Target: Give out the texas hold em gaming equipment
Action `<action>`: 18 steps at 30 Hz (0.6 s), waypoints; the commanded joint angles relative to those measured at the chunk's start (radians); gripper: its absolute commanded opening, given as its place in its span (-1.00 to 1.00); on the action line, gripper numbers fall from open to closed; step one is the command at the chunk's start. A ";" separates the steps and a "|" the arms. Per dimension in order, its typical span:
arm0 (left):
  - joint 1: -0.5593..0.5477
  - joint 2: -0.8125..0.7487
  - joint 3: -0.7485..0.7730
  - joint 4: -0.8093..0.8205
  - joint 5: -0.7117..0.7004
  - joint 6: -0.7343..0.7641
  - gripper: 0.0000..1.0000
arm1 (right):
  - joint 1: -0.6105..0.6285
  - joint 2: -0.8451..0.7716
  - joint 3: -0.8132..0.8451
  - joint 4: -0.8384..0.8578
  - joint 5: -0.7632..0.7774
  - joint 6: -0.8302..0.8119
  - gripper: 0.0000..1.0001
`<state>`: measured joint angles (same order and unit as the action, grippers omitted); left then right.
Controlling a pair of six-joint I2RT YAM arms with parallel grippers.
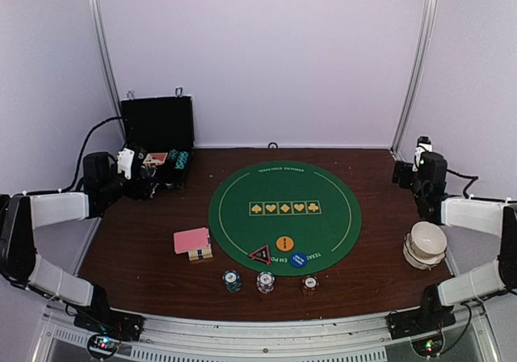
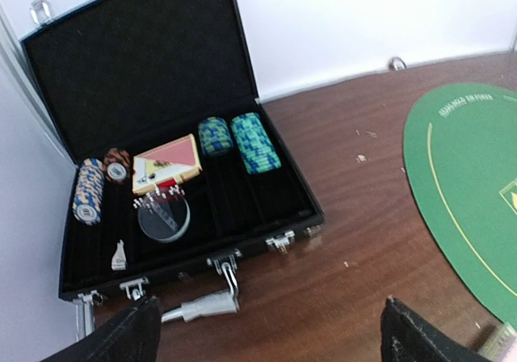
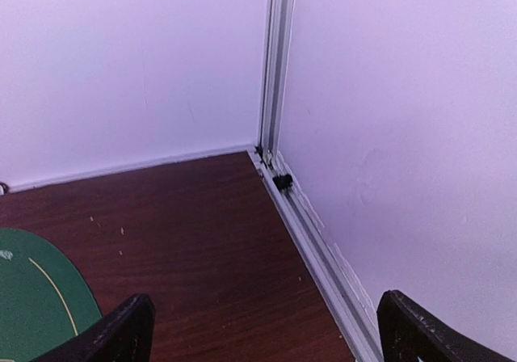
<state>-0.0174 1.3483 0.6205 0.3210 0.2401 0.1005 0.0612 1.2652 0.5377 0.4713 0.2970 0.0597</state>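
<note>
While both my hands stand wide apart and empty, the one line I can read is "TEXAS HOLD EM POKER", curving along the far rim of the round green mat (image 1: 238, 225). My left gripper (image 2: 271, 330) faces the open black case (image 2: 161, 71) at far left. My right gripper (image 3: 262, 330) faces the far right corner, where pale walls meet an aluminium post (image 3: 273, 63).

Pink cards (image 1: 191, 239) lie just left of the mat. The triangle marker (image 1: 260, 254), orange button (image 1: 285, 243) and blue button (image 1: 299, 259) sit on its near part. Teal chips (image 1: 233, 280), white chips (image 1: 266, 282) and red-brown chips (image 1: 310, 284) stand in front of the mat on the brown wooden table (image 1: 137, 249).
</note>
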 commanded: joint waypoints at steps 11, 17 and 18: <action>0.008 -0.084 0.539 -0.920 0.099 -0.005 0.95 | -0.022 0.035 0.519 -0.734 -0.277 0.310 0.99; 0.031 -0.092 0.663 -1.086 0.089 -0.010 0.95 | 0.168 -0.029 0.500 -0.712 -0.396 0.329 0.99; 0.031 -0.092 0.680 -1.106 0.086 -0.009 0.95 | 0.223 -0.023 0.510 -0.722 -0.396 0.321 0.99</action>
<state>0.0032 1.2663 1.2316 -0.6285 0.3214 0.1005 0.1291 1.2758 1.0214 -0.2016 0.0181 0.3614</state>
